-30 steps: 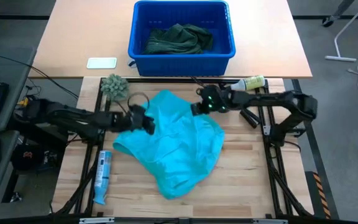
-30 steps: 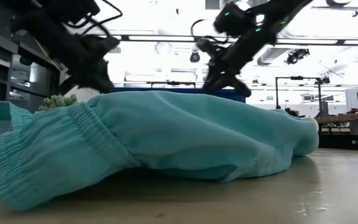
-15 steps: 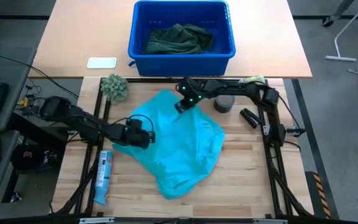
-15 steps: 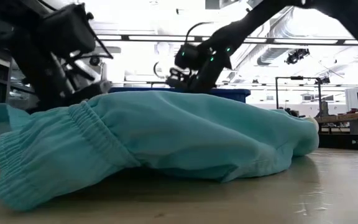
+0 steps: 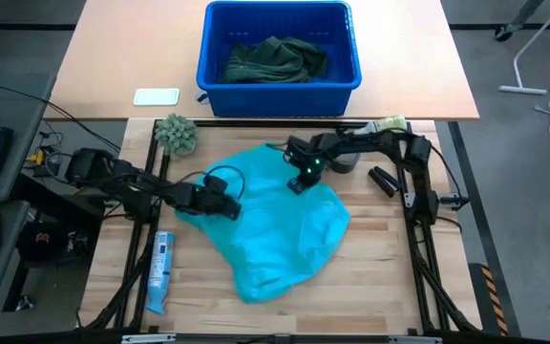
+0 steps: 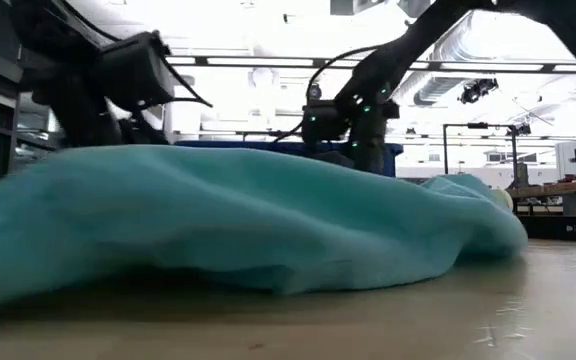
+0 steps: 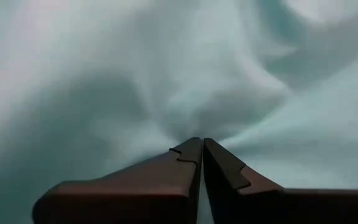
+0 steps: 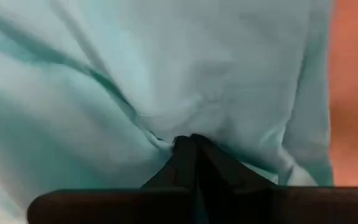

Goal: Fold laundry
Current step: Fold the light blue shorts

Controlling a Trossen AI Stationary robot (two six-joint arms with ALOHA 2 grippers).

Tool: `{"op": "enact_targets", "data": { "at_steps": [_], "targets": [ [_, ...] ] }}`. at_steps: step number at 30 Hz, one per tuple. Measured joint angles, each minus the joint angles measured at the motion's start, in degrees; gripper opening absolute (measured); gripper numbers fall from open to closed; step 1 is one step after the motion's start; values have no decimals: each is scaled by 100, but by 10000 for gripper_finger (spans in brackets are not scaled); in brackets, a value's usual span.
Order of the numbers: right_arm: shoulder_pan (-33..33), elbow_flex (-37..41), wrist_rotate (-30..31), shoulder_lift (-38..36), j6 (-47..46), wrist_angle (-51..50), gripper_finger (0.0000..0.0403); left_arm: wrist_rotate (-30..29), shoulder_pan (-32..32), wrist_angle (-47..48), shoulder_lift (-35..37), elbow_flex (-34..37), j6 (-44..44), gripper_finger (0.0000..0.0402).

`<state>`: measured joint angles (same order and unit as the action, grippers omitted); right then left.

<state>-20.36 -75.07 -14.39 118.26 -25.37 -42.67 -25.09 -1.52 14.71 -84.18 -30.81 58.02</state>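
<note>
A turquoise garment (image 5: 280, 229) is lying crumpled across the middle of the wooden table (image 5: 390, 277), filling most of the low view as a broad rumpled mound (image 6: 238, 220). The left gripper (image 5: 225, 205) is resting at the garment's left edge, its fingers (image 7: 179, 163) pressed together and pinching a pucker of the turquoise cloth (image 7: 216, 93), with folds radiating from the tips. The right gripper (image 5: 297, 182) is sitting on the garment's far edge, on the bin side, its fingers (image 8: 191, 155) likewise clenched on a gathered fold of the same fabric (image 8: 166, 81). Beyond the table's far edge, a blue plastic bin (image 5: 216, 81) is holding a bundled dark green garment (image 5: 275, 59). A grey-green succulent plant is sitting near the table's far-left corner, well apart from the turquoise cloth.
</note>
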Motion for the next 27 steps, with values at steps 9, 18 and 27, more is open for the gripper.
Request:
{"op": "enact_targets", "data": {
  "at_steps": [9,18,27],
  "targets": [
    [978,1461,127,-1120,-2056,1167,0,1320,1374,-1984,-17,12,-3051,0],
    [2088,2605,412,-1962,-4595,2263,0,2040,1821,-3016,-314,-245,-3420,0],
    [2490,2722,1145,-2751,-5523,2370,0,3802,1886,-2526,-501,-1377,-3577,0]
  ]
}}
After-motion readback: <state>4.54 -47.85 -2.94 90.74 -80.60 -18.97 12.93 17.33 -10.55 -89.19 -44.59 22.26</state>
